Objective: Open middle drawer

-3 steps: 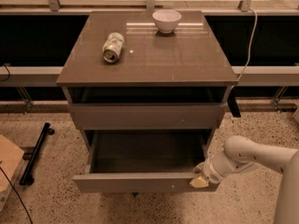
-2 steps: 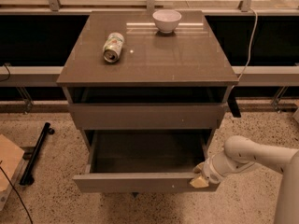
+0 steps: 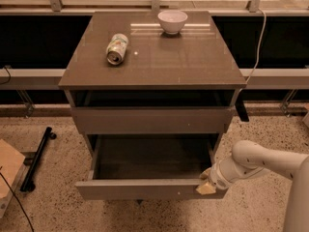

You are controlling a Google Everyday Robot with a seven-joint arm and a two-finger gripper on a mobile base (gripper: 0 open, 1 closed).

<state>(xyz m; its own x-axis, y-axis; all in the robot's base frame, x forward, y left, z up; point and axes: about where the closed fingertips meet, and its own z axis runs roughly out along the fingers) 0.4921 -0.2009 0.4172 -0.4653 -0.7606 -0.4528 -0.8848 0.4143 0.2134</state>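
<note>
Camera view looks down on a grey-brown cabinet, and the middle drawer (image 3: 145, 190) is already pulled well out, so its deep grey box is open to view. The end effector (image 3: 206, 186) sits low on the right, pressed up against the right-hand end of that drawer's front panel. The rest of the panel runs off to the left of it. Honestly can't tell if it's set wide or narrow, since all I can see is a tan tip right at the corner. The pale arm (image 3: 263, 159) comes in behind it from the right edge.

Above the end effector and a bit left is the upper drawer front (image 3: 149, 120), which is closed. Way up and left of it, on the top surface (image 3: 198, 62), there's a can (image 3: 117, 48) lying on its side and a white bowl (image 3: 172, 21) further back. Both are well apart from the action.

My guess on handling: the drawer is a stiff, rigid box on slides, so it should only want to move straight out and back. I can't see anything inside it, so I'd bet it's fairly light. The front is flat and smooth with no handle, so it'll be slippery to pinch. Top lip or side edge of the panel looks like the only real place to hook on. Holding at one corner like this could make it rack sideways and bind, so nearer the middle of the lip seems safer. Looks basically open to me already.
</note>
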